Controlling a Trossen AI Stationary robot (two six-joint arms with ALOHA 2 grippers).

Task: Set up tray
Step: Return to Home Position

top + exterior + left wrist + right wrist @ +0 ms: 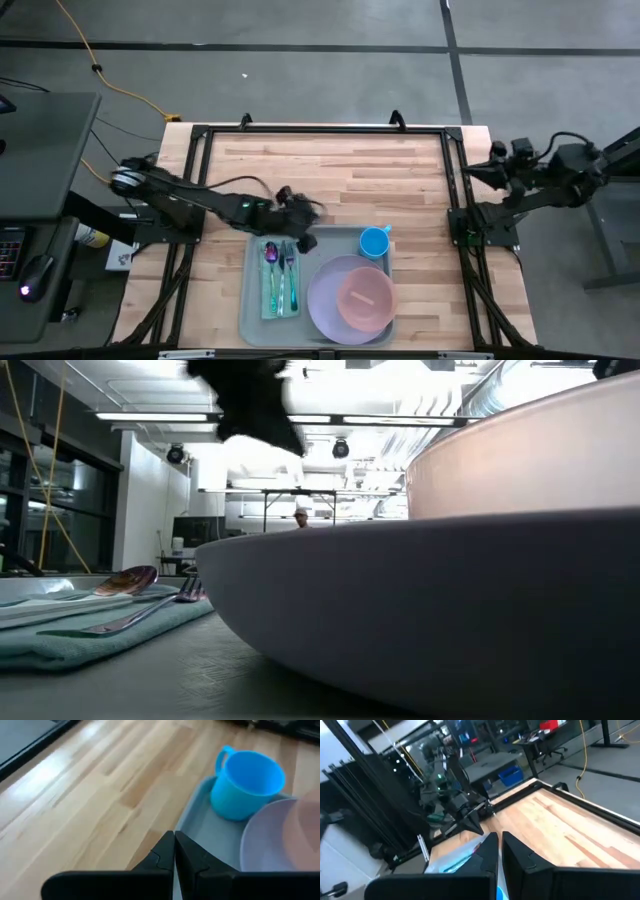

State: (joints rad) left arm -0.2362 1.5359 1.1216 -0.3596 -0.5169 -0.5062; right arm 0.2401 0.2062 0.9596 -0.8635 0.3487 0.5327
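Observation:
The grey-blue tray (252, 318) lies on the wooden table near its near edge. On it rest a teal folded cloth (268, 300) carrying a spoon (271, 262) and a fork (288, 265), a lilac plate (325, 300) with a pink bowl (365, 297) on it, and a blue cup (374, 242) upright in the far right corner. My left gripper (307, 242) hangs shut above the tray's far rim (186, 815), left of the cup (247, 785); in the low view it (255, 410) is well above the tray floor. My right gripper (478, 172) waits shut at the table's right edge.
The far half of the wooden table (330, 165) is bare wood. Black frame rails (455, 180) run along the table's left, right and far sides. In the low view the plate (400, 610) and bowl (540, 450) fill the right side, the cloth (60, 645) the left.

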